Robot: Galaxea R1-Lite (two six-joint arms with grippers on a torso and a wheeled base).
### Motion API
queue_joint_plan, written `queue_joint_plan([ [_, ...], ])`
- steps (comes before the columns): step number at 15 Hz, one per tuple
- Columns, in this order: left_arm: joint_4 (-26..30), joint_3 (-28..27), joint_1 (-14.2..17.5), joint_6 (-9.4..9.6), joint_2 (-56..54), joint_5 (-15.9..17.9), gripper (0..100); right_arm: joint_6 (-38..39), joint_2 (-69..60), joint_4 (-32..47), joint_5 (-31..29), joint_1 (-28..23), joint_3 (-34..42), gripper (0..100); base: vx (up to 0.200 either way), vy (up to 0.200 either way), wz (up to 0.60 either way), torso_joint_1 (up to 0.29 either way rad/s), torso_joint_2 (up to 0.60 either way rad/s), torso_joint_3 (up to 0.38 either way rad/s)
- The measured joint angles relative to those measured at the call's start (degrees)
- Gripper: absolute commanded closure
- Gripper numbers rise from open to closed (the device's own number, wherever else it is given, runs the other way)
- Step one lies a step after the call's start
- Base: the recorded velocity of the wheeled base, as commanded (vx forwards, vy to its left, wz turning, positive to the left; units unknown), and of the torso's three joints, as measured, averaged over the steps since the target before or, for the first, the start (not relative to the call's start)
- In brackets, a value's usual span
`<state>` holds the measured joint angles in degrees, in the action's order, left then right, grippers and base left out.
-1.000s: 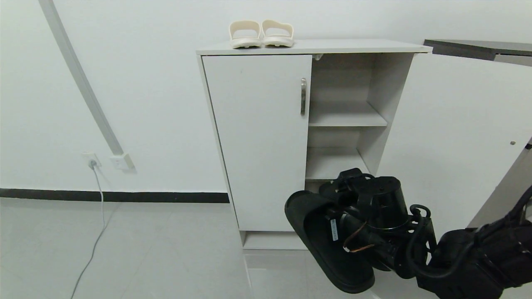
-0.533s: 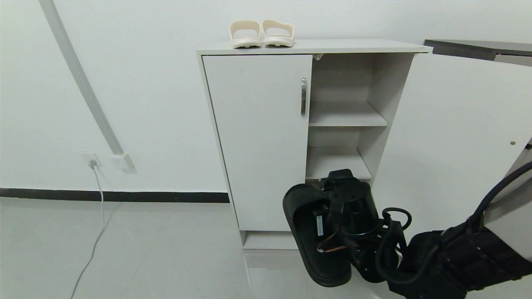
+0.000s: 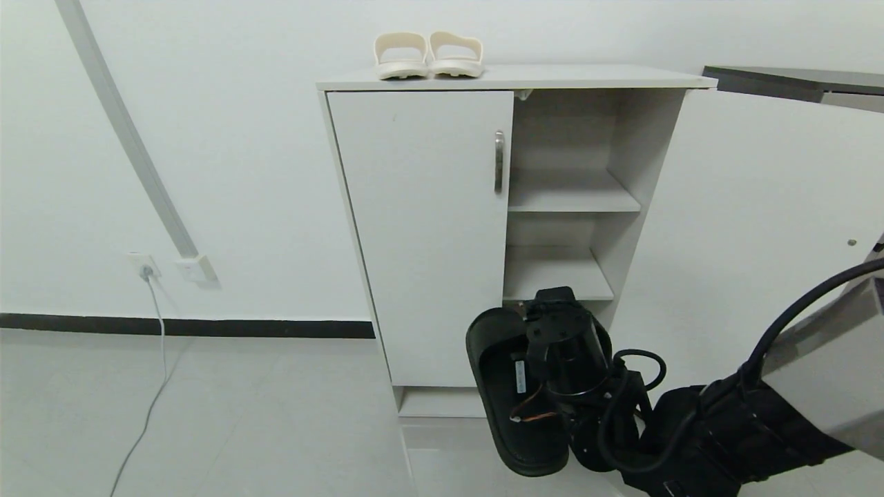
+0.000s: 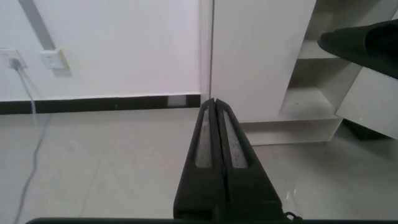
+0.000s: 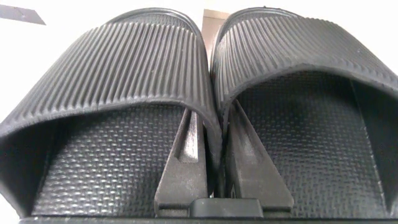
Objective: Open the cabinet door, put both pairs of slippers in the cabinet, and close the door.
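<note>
The left claw [image 4: 214, 121] is pressed together. Atop the cabinet [image 3: 414, 228] sit the cream slippers [image 3: 428, 55], high above the right claw [image 5: 213, 115], which pinches the black slippers [image 5: 143, 81] by their adjoining straps (both together) before the open compartment.

The light was bright, soft and even, seemingly coming from above. The white wooden cabinet [image 3: 421, 228] was evenly lit on its front, and its open shelves [image 3: 566, 197] were greyer under the top board. The glossy pale grey tiled floor [image 3: 242, 414] showed a faint reflection. In the right wrist view the black ribbed rubber slippers [image 5: 149, 74] were dark but sharp, against an overexposed white background.
</note>
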<state>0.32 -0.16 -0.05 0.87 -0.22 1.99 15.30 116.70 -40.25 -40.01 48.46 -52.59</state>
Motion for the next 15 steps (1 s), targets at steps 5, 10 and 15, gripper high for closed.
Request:
queue_joint_plan([
  [5,-0.1,0.0,0.0,0.02,0.0,0.0,100,0.1,0.6,-0.1,-0.1,-0.5,-0.1,100,0.000,-0.160,0.00,0.003,0.00,0.002],
  [10,0.0,0.0,0.0,0.09,0.0,-0.1,100,0.6,1.3,-0.3,-1.2,-1.3,-0.1,100,0.000,0.000,0.00,0.000,0.00,0.000],
  [15,0.0,0.0,0.0,0.17,0.1,-0.1,100,1.5,2.9,-0.4,-1.2,-2.9,-1.5,100,0.000,0.000,0.00,0.000,0.00,0.000],
])
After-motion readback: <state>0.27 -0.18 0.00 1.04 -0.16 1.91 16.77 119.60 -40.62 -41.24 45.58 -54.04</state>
